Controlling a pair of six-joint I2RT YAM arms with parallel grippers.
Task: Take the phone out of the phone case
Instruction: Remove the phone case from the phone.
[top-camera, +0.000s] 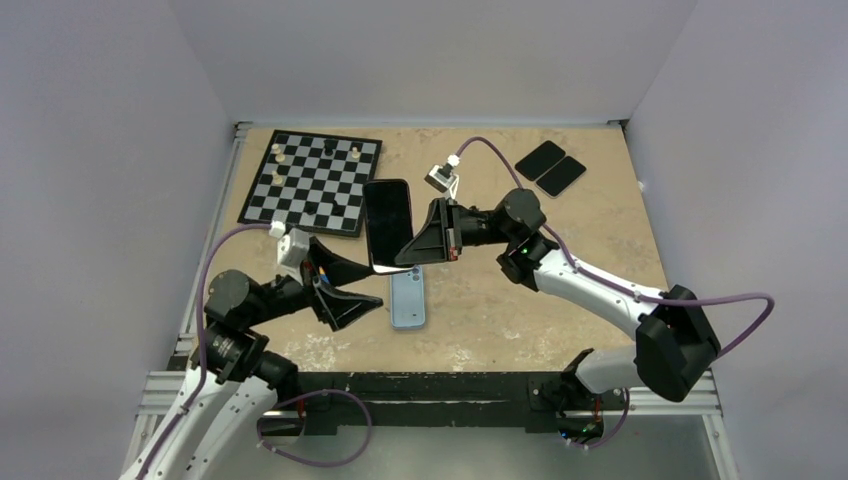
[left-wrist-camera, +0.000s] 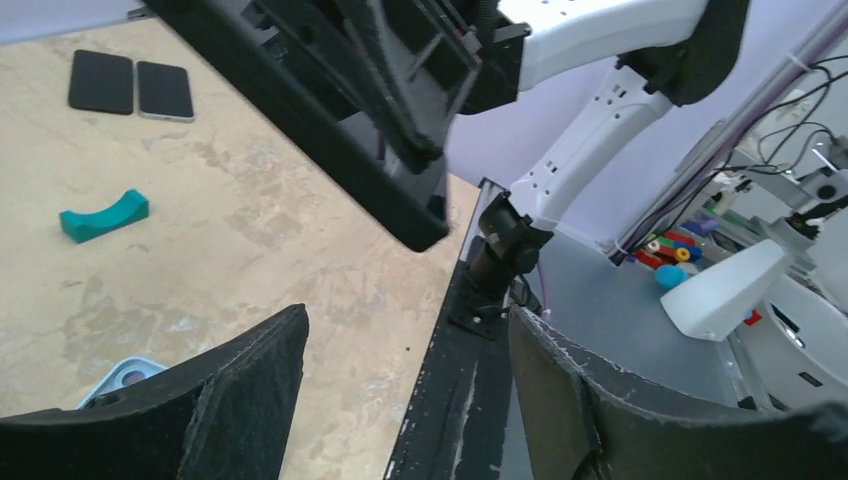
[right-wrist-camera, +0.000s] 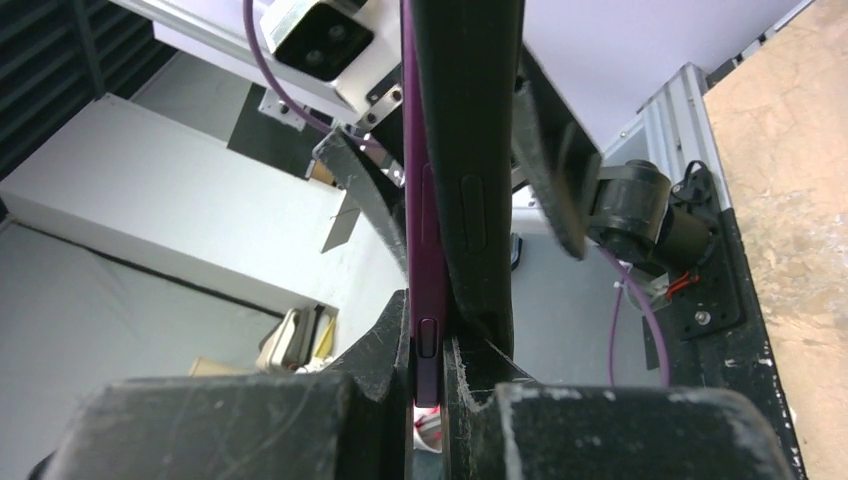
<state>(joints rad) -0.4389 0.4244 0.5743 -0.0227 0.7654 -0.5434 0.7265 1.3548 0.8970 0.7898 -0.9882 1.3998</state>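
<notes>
— Purple rim, dark face: is that the phone (top-camera: 388, 222)? State its position.

— Affirmative. The phone is raised off the table, left of centre in the top view, with its lower end seated in the right gripper (top-camera: 402, 258). The right wrist view shows the phone's purple edge (right-wrist-camera: 420, 200) running from the top of the frame down into the narrow gap between the fingers (right-wrist-camera: 385, 350), which are pressed onto it.

— And the phone case?

— A dark case (right-wrist-camera: 470, 150) lies along the phone's right side in that view. It sits close to the phone at the top of the frame and spreads away from it toward the fingers. Whether any part of it still grips the phone cannot be determined.

— Left gripper (top-camera: 376, 288)?

— Jaws spread wide, gripping nothing. It sits just below and left of the phone in the top view. Its fingers (left-wrist-camera: 200, 410) fill the lower edge of the left wrist view.

— Surroundings?

— A light-blue phone-shaped item (top-camera: 408, 298) lies flat on the table (top-camera: 520, 300), directly below the held phone in the frame. A chessboard (top-camera: 312, 182) sits at upper left and two dark slabs (top-camera: 550, 167) at upper right. A teal block (left-wrist-camera: 103, 215) rests on the table at the left of the left wrist view.
</notes>
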